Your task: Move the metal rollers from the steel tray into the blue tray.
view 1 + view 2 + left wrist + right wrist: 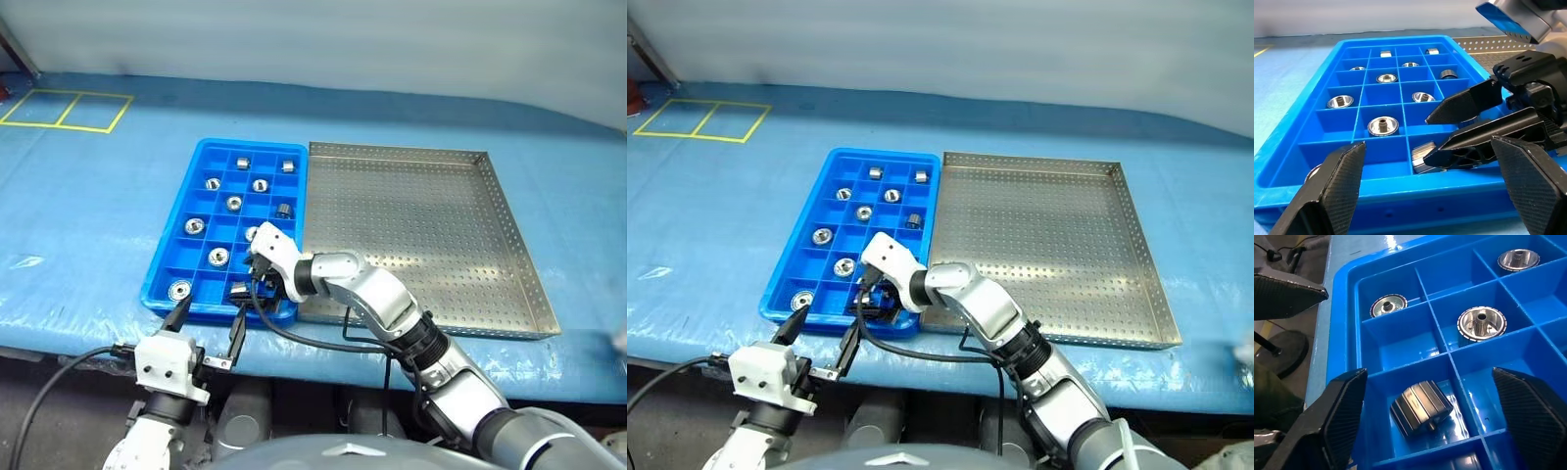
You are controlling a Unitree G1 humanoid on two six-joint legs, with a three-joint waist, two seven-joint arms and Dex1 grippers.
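The right gripper (pixel 1430 416) hangs over the near edge of the blue tray (pixel 157 279), its two black fingers spread wide and holding nothing. Directly between and just beyond those fingers, one ribbed metal roller (pixel 1421 408) lies tipped on its side on the floor of a near-row compartment, free of both fingers and touching neither. In the right wrist view three more of the metal rollers sit upright in the compartments behind it, one (pixel 1482 323) in the next row, one (pixel 1388 306) toward the tray's corner and one farther back.

The left gripper (pixel 210 328) hovers off the bench's front edge, just short of the blue tray's near wall, fingers likewise wide apart and empty. From the left wrist view the right gripper's fingers (pixel 1469 103) point across into the near-row cell where the tipped roller lies.

Other rollers are scattered singly through the blue tray's cells, toward its far and left sides. The steel tray (pixel 490 323) sits just beside the blue tray on the right, touching or nearly touching it, its perforated base bare
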